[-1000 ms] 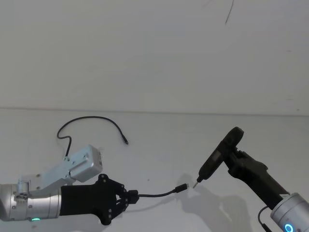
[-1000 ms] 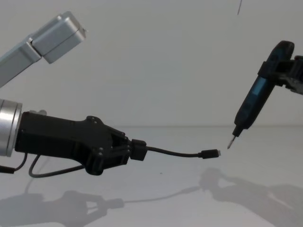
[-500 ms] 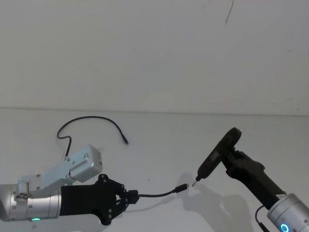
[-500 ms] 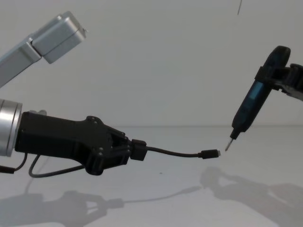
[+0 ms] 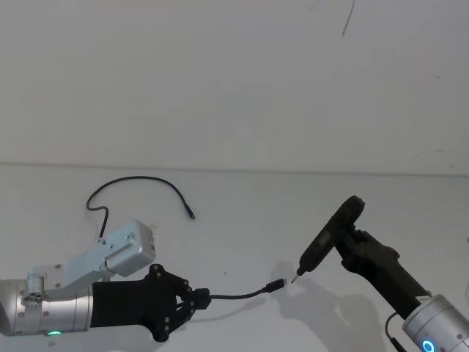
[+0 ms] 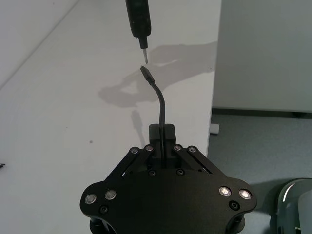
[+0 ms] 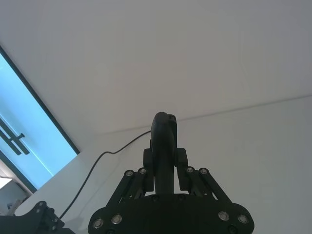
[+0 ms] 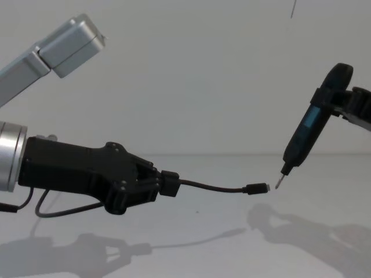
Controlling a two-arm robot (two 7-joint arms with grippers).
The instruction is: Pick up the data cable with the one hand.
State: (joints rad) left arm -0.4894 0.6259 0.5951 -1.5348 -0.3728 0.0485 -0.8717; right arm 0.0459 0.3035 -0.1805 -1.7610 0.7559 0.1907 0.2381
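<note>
The left gripper (image 5: 192,299), clamped on the data cable (image 5: 238,295), holds it off the table; at its three o'clock, the right gripper's pen tool (image 5: 327,240) nearly touches the drooping plug; contact could knock it aside.

A plain white wall (image 5: 234,81) rises behind the flat white table (image 5: 242,213). Beside the table's edge lies grey-blue floor (image 6: 263,141). A bright blue window (image 7: 24,122) glows at one side.

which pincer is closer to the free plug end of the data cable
Left. The left pincer is shut on the data cable some way behind its free plug. The right pincer is higher, gripping a pen-like tool whose tip nearly meets the plug.
</note>
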